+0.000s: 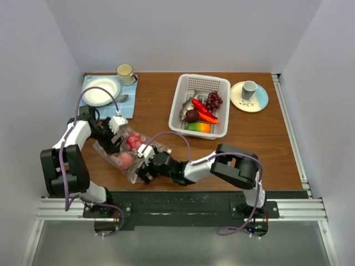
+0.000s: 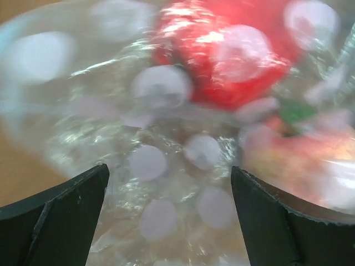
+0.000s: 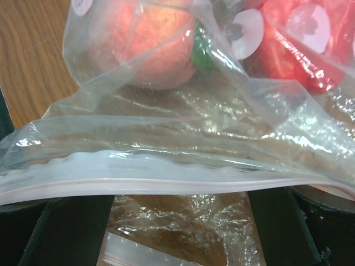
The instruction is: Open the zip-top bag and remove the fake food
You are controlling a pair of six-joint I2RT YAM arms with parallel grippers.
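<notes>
The zip-top bag (image 1: 145,145) lies on the table at front left, clear with pale dots. Inside it are a red fruit (image 1: 133,141) and a pink-orange fruit (image 1: 124,160). My left gripper (image 1: 115,138) is open at the bag's far-left end, with crinkled plastic (image 2: 166,166) between its fingers and the red fruit (image 2: 222,50) just beyond. My right gripper (image 1: 141,167) is open at the bag's near-right end. The pink zip strip (image 3: 166,180) runs across in front of its fingers (image 3: 72,227), and the pink-orange fruit (image 3: 150,39) lies beyond. The chili (image 1: 204,109), grapes (image 1: 214,100) and mango (image 1: 198,127) lie in the basket.
The white perforated basket (image 1: 202,77) stands at back centre-right. A white plate (image 1: 100,91) on a blue cloth, a spoon and a cup (image 1: 125,72) sit at back left. A saucer with a grey cup (image 1: 249,95) sits at back right.
</notes>
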